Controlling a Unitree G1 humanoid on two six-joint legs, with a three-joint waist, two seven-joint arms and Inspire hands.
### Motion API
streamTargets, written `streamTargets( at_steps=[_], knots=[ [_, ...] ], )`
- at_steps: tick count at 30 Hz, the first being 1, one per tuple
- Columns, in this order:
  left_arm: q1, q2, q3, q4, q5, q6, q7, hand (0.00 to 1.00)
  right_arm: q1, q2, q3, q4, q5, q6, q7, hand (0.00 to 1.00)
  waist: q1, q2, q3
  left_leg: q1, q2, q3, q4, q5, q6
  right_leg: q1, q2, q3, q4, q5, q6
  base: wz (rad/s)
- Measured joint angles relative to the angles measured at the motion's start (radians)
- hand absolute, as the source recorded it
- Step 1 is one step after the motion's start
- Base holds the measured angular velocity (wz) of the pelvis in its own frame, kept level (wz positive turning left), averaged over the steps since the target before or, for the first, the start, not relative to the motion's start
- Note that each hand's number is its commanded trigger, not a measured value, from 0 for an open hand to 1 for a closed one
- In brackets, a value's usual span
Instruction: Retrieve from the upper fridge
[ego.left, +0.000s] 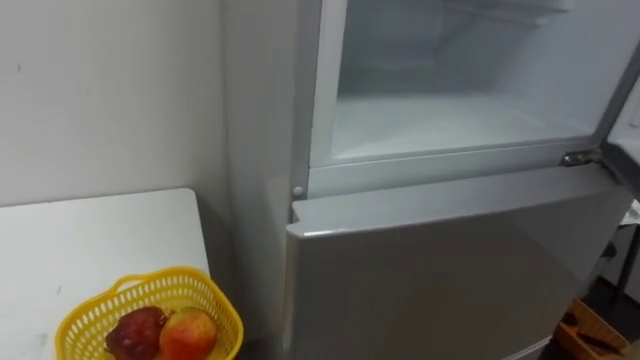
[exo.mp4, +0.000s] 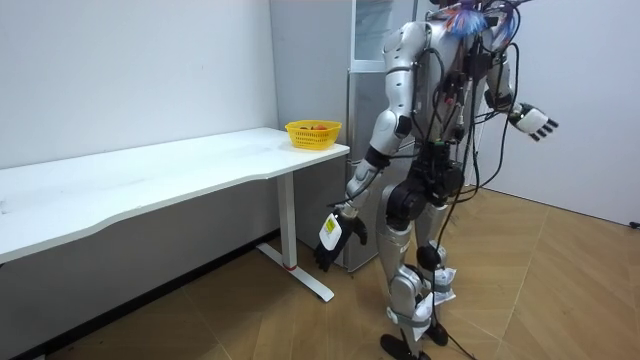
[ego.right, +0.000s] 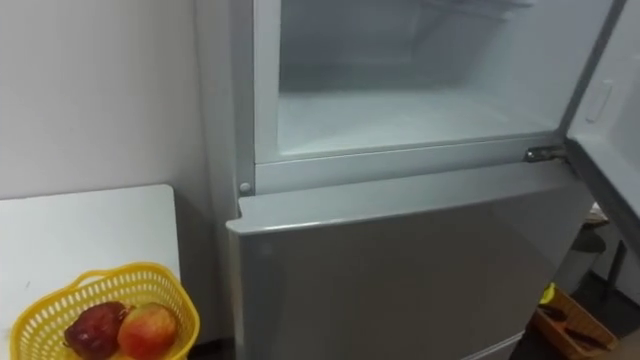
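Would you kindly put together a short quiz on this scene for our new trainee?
1. True or false: the fridge's upper compartment stands open.
2. What lies in the yellow basket on the table? A fruit; B bottles; C nothing.
3. In the room view, which hand is raised with straight fingers?
Key: 1 true; 2 A; 3 the right hand.
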Motion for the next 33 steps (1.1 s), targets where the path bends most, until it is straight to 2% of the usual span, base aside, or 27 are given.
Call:
streamTargets(
  at_steps=[2,6,9,13,16,24,30,33],
  knots=[
    [-0.012,0.0,-0.002,0.0,0.017,-0.001,0.0,0.0,-0.011,-0.021,0.0,-0.032,-0.083,-0.009,-0.02,0.0,0.002,0.001,0.0008,-0.001,0.0,0.0,-0.001,0.0,0.0,-0.006,-0.001,0.0,0.0,0.0,0.0,0.0],
    [-0.015,0.0,-0.005,0.014,0.016,-0.017,-0.003,0.0,-0.021,-0.026,0.001,-0.235,-0.205,-0.011,-0.036,0.0,0.006,0.007,0.0015,0.002,0.0,0.005,-0.001,0.0,0.0,-0.012,0.001,0.002,0.0,0.0,0.0,-0.03],
    [-0.029,0.0,-0.041,0.05,0.016,-0.028,-0.007,0.0,-0.02,-0.031,0.033,-0.336,-0.321,-0.042,-0.035,0.0,0.021,0.021,0.0002,0.001,0.0,0.006,-0.001,0.0,0.0,-0.011,-0.001,0.001,-0.001,0.001,-0.001,0.0],
    [-0.068,-0.004,-0.071,0.11,0.013,-0.043,-0.009,0.0,0.004,-0.031,0.09,-0.449,-0.445,-0.049,-0.022,0.0,0.059,0.033,0.0017,0.006,0.001,0.008,0.0,0.0,0.0,-0.013,-0.003,0.0,0.003,0.001,-0.001,0.0],
    [-0.062,-0.005,-0.071,0.128,0.013,-0.044,-0.008,0.0,0.023,-0.033,0.127,-0.49,-0.455,-0.048,-0.014,0.0,0.079,0.033,0.0021,0.015,0.001,0.009,-0.001,0.001,-0.001,-0.003,-0.005,-0.002,0.003,0.001,-0.001,0.0],
    [-0.042,-0.009,-0.091,0.13,0.016,-0.045,-0.008,0.0,0.022,-0.033,0.181,-0.59,-0.481,-0.052,0.032,0.0,0.101,0.019,0.0027,0.021,0.009,0.002,0.0,0.001,-0.002,0.006,-0.005,-0.004,-0.003,0.004,-0.004,0.02],
    [-0.049,-0.017,-0.113,0.138,0.016,-0.054,-0.01,0.0,0.019,-0.033,0.242,-0.655,-0.481,-0.073,0.102,0.0,0.115,0.01,0.0047,0.022,0.009,0.001,0.001,0.001,-0.002,0.011,-0.005,-0.008,-0.006,0.005,-0.004,0.0],
    [-0.048,-0.017,-0.111,0.136,0.034,-0.054,-0.011,0.0,0.019,-0.033,0.253,-0.682,-0.545,-0.074,0.139,0.0,0.132,0.009,0.006,0.019,0.01,0.0,0.001,0.001,-0.002,0.01,-0.005,-0.013,-0.011,0.006,-0.005,0.0]
  ],
)
